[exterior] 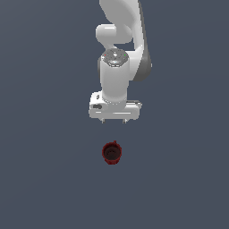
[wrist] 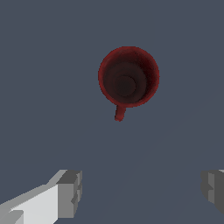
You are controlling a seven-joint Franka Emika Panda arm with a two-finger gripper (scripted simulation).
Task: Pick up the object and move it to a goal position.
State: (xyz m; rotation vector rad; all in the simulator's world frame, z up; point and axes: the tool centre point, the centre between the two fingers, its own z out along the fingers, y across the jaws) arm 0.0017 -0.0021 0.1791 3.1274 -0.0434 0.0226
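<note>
The object is a small dark red cup-like pot (exterior: 112,152) with a dark inside and a tiny handle nub. It stands upright on the grey floor, low in the middle of the exterior view. In the wrist view the pot (wrist: 128,77) shows from above, its nub pointing toward the fingers. My gripper (exterior: 114,120) hangs open and empty, apart from the pot and beyond it in the exterior view. In the wrist view the gripper (wrist: 142,190) has its fingertips (wrist: 70,192) spread wide, with the pot lying outside the gap between them.
The plain grey floor (exterior: 44,179) spreads all around the pot. The white arm (exterior: 118,67) rises behind the gripper in the exterior view.
</note>
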